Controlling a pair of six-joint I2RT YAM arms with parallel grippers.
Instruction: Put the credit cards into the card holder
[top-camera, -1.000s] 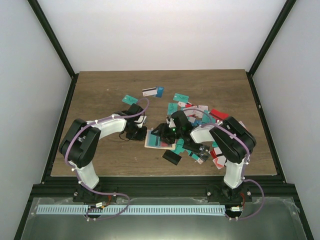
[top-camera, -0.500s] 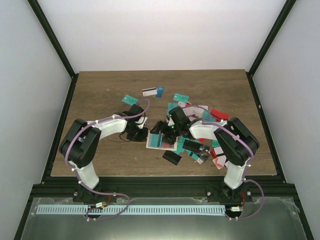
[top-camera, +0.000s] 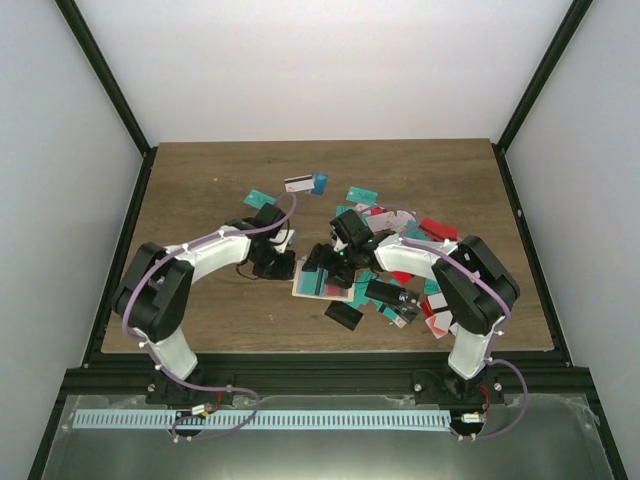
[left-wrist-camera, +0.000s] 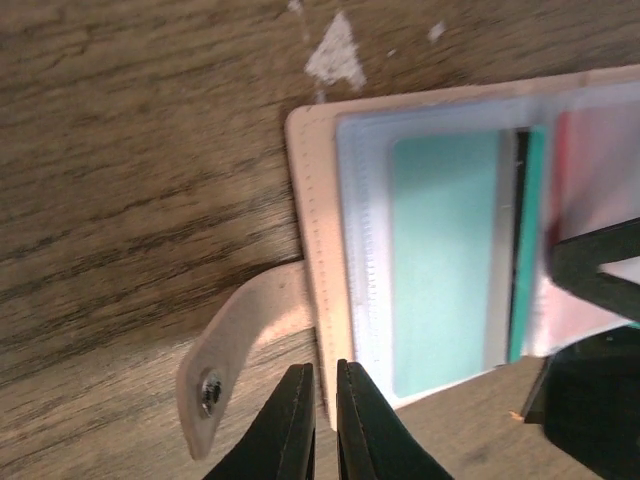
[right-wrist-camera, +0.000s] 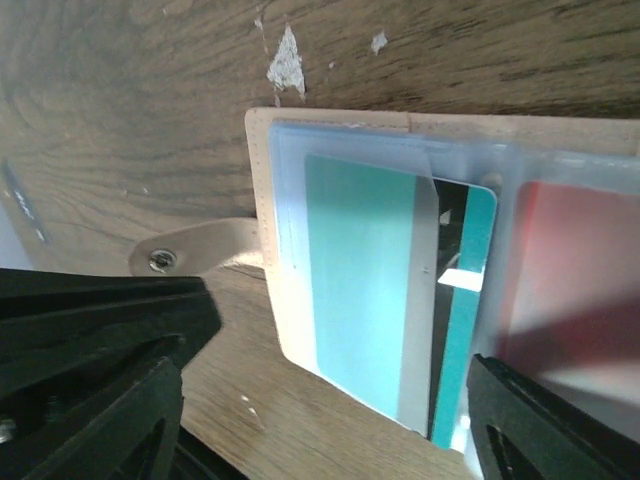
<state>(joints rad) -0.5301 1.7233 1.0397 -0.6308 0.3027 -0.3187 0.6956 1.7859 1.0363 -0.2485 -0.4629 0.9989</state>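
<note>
The tan card holder (top-camera: 318, 285) lies open on the table, with clear sleeves and a snap tab (left-wrist-camera: 225, 365). My left gripper (top-camera: 283, 263) is shut just above the holder's left edge (left-wrist-camera: 320, 395) beside the tab. My right gripper (top-camera: 328, 264) is open just above the holder, its jaws wide apart (right-wrist-camera: 330, 420). A teal card (right-wrist-camera: 360, 300) sits in the left sleeve. A second teal card with a dark stripe (right-wrist-camera: 462, 300) lies partly under the sleeve flap. A red card (right-wrist-camera: 570, 300) shows in the right sleeve. Loose credit cards (top-camera: 425, 300) lie to the right.
More loose cards lie at the back: a white and blue pair (top-camera: 304, 184), a teal one (top-camera: 261, 197) and another teal one (top-camera: 362, 195). A black card (top-camera: 344, 315) lies in front of the holder. Black frame posts border the table.
My right gripper has moved a little left and away from the bases, over the holder. The holder has shifted slightly. My left gripper has risen a little, clear of the holder's edge.
</note>
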